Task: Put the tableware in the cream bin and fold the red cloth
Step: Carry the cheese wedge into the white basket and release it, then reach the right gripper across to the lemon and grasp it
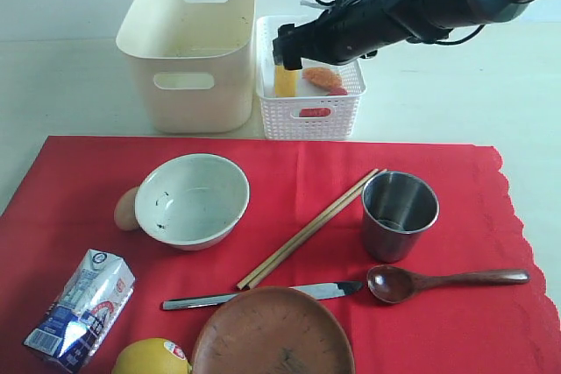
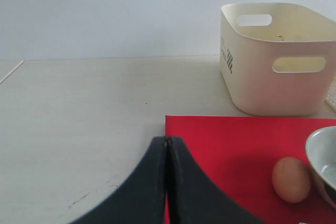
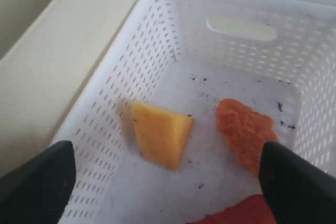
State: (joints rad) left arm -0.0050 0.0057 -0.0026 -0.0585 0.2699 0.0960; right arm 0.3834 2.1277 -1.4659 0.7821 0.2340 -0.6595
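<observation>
On the red cloth lie the white speckled bowl, steel cup, chopsticks, knife, dark spoon and brown plate. The cream bin stands behind the cloth with nothing visible inside. My right gripper hangs open over the white lattice basket, with nothing between its fingers. Below it a yellow cheese wedge shows blurred. My left gripper is shut and empty, raised near the left corner of the red cloth; the exterior view does not show it.
The basket stands right of the cream bin and also holds an orange food piece. An egg leans against the bowl. A milk carton and a lemon lie at the cloth's front left.
</observation>
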